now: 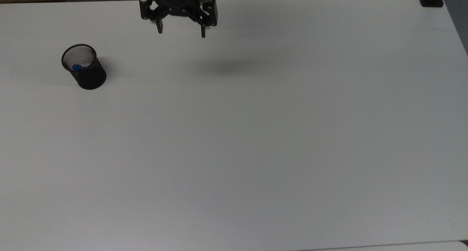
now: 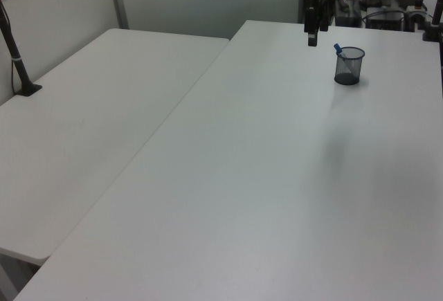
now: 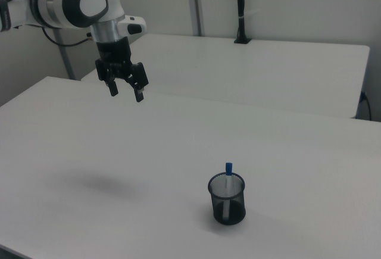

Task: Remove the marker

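Nearest in the right view, the marker (image 3: 228, 178) stands blue cap up inside the black mesh cup (image 3: 227, 199) on the white table (image 3: 89, 152). Farther back my gripper (image 3: 126, 93) hangs above the table, released and fingers spread. Beyond it stands a second white table (image 3: 268, 68) against the wall.
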Motion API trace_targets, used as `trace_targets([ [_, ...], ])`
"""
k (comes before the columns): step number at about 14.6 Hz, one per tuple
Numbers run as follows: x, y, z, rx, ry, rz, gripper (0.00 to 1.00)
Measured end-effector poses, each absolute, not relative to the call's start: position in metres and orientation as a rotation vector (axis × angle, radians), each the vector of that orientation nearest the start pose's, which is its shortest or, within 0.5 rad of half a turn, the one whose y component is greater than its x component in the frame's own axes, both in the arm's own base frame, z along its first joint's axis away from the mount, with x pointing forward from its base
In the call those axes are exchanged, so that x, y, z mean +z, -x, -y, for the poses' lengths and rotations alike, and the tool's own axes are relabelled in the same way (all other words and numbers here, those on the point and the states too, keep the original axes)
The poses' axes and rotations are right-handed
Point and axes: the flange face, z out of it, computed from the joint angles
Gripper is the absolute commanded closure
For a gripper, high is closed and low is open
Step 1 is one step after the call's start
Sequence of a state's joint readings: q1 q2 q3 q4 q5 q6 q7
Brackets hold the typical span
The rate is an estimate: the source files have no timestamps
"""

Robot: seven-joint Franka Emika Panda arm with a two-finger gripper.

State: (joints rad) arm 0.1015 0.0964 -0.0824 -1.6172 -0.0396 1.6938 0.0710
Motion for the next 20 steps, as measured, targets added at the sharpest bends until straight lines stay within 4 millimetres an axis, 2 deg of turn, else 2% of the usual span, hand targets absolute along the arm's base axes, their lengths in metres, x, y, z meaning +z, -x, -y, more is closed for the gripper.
trace_targets([
  [11,0.559,-0.59,-0.001,0.023,3.188,-0.1,0.0],
  [13,0.562,-0.593,0.008,-0.014,3.192,-0.121,0.0],
  [16,0.563,-0.598,0.045,-0.089,3.209,-0.2,0.0],
  [20,0.546,-0.601,0.121,-0.103,3.232,-0.207,0.0],
])
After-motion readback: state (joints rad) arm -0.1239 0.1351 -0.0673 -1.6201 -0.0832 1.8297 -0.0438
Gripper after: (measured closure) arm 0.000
